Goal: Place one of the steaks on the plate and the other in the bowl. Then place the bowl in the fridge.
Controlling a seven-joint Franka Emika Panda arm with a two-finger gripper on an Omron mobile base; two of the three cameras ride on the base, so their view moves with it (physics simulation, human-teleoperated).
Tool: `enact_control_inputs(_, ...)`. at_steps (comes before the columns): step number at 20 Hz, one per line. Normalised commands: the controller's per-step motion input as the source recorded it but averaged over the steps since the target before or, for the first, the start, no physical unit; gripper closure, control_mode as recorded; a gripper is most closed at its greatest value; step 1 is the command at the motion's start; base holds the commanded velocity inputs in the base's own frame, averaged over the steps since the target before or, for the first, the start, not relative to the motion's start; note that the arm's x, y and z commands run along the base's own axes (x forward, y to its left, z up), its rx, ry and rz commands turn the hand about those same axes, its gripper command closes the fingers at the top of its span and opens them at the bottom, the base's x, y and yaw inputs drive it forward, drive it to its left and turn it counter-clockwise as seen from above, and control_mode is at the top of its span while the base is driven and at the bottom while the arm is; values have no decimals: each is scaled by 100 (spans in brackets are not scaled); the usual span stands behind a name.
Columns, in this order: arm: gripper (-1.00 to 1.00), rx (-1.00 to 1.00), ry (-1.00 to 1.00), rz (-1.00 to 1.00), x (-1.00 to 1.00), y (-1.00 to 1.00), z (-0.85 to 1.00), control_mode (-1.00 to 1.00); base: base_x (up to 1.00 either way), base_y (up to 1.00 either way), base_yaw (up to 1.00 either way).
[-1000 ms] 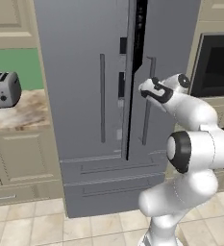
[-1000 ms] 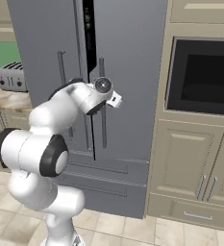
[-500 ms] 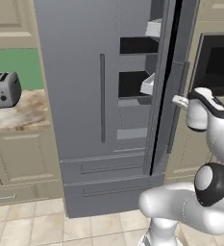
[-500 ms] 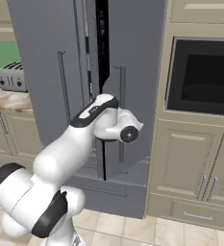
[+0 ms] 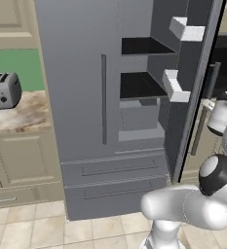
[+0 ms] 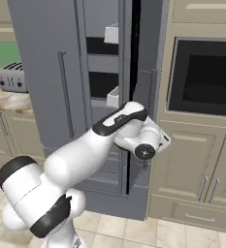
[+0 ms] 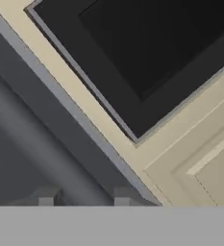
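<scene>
**Hand.** In the hand view, the hand shows two grey fingertips standing apart, with dark grey steel behind the gap. A grey bar runs diagonally toward that gap. We cannot tell whether the jaws are clamped on it or free of it.

**Immediate surroundings.** The hand view looks along the grey face of the right door. Just beyond its edge is a beige cabinet frame, and beyond that the dark glass of the wall oven. In the right base view, the arm reaches up from the lower left, and its wrist sits at the free edge of the right door, between the fridge and the oven cabinet.

**Fridge.** The fridge stands straight ahead of the base. We see its left door shut, with the long vertical handle on it. The right door stands wide open, swung toward the wall oven. Its inner side carries two white door bins, an upper bin and a lower bin. Inside, two dark shelves lie one above the other. Two wide drawers close off the bottom.

**Periphery.** Left of the fridge, a silver toaster rests on the marbled countertop, above beige cabinets.
</scene>
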Motion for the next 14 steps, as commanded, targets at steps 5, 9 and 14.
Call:
enact_control_inputs(5,100,-4,-10,-57,-87,-4,55,-100,0,0,0)
enact_control_inputs(9,100,-11,-30,-41,-100,50,51,-100,0,0,0)
enact_control_inputs(14,100,-16,-27,-33,-94,78,44,-100,0,0,0)
